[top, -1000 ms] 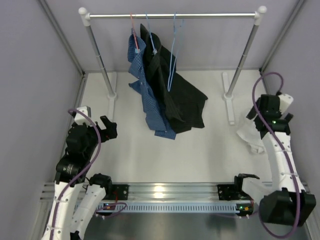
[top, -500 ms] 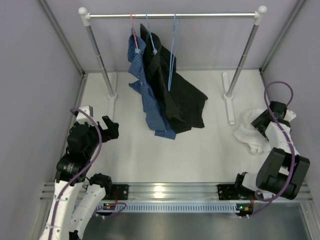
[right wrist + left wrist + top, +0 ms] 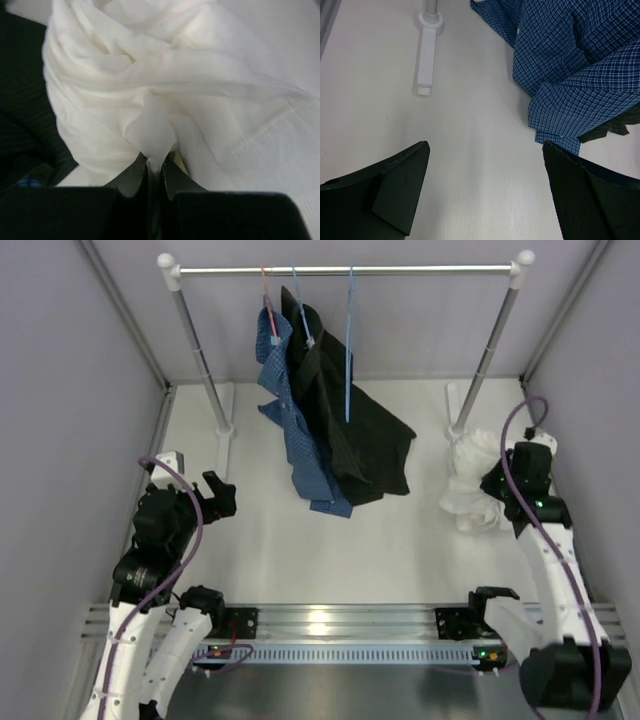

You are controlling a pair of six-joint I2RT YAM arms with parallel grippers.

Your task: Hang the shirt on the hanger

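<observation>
The white shirt [image 3: 468,480] is bunched up at the right of the table, beside the rack's right foot. My right gripper [image 3: 493,483] is shut on a fold of it; in the right wrist view the shirt [image 3: 165,85] fills the frame and a pinch of cloth sits between the closed fingers [image 3: 136,175]. The light-blue wire hanger [image 3: 348,340] hangs bare on the rail, in front of the black shirt. My left gripper [image 3: 222,496] stands open at the left, holding nothing, its fingers [image 3: 402,185] wide apart over bare table.
A blue checked shirt [image 3: 290,420] and a black shirt [image 3: 350,440] hang from the rail [image 3: 340,271] and drape onto the table. The rack's feet [image 3: 222,435] stand left and right [image 3: 458,440]. Grey walls close in both sides.
My right gripper went from open to shut, taking hold of the white shirt and drawing it left and up into a taller bunch. The left arm has not moved.
</observation>
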